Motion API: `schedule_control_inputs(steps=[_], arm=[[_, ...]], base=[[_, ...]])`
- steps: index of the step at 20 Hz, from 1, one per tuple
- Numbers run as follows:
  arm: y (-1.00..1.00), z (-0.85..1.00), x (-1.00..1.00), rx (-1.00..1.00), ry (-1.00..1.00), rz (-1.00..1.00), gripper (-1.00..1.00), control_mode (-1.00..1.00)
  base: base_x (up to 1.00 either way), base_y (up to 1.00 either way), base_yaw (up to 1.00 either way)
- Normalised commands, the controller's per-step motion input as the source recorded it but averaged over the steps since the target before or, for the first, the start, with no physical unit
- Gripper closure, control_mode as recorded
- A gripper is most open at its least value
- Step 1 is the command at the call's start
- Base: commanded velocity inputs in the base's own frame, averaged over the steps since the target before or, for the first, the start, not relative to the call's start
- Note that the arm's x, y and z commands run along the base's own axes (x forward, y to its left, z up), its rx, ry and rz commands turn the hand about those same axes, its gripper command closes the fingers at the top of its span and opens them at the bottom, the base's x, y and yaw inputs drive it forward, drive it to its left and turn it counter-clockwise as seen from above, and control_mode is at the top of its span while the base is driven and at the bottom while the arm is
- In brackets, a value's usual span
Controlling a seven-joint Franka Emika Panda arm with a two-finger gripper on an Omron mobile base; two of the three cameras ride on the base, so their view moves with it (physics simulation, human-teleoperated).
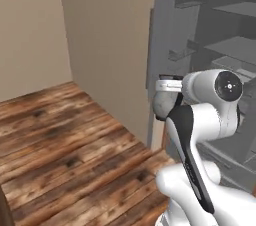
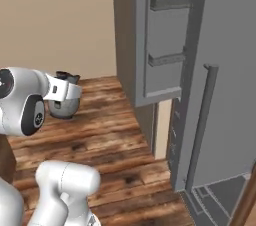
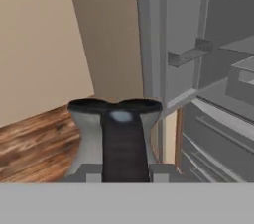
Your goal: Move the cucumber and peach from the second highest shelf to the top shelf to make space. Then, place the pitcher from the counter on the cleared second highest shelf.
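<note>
Item: pitcher (image 2: 64, 105), grey, bulbous, with a darker neck and rim. Location: carried in the air at the end of the arm, clear of the wooden floor (image 1: 60, 140) below it. In the right base view it hangs at about 9 o'clock, under the white wrist, with its dark rim showing above the hand. In the left base view the pitcher (image 1: 164, 105) appears as a grey round body just left of the arm's elbow joint, at about 3 o'clock. In the hand view its neck and dark rim (image 3: 116, 106) sit at 6 o'clock, seen close. Gripper (image 3: 124, 139): narrow, jaws drawn in on the pitcher, with its dark handle (image 3: 124, 153) standing upright between the fingers below the rim. Fridge (image 2: 165, 35): grey, door (image 2: 220, 95) swung open, with 2 door racks showing in the right base view at about 1 o'clock. Top shelf (image 1: 235, 9): plain grey panel at 2 o'clock in the left base view, with a further grey shelf (image 1: 232, 47) beneath it; whether anything lies on either shelf cannot be told. Beige wall (image 1: 30, 30): at 10 o'clock in the left base view.
</note>
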Motion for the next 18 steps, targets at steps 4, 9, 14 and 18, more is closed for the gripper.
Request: schedule_control_inputs(steps=[4,9,14,18], arm=[[0.0,0.0,0.0,0.0,0.0,0.0,1.0,1.0],[0.0,0.0,0.0,0.0,0.0,0.0,1.0,1.0],[0.0,0.0,0.0,0.0,0.0,0.0,1.0,1.0],[0.0,0.0,0.0,0.0,0.0,0.0,1.0,1.0]], base=[[0.52,0.0,-0.53],[0.6,0.01,-0.5],[0.56,0.04,-0.46],[0.6,0.1,-0.45]])
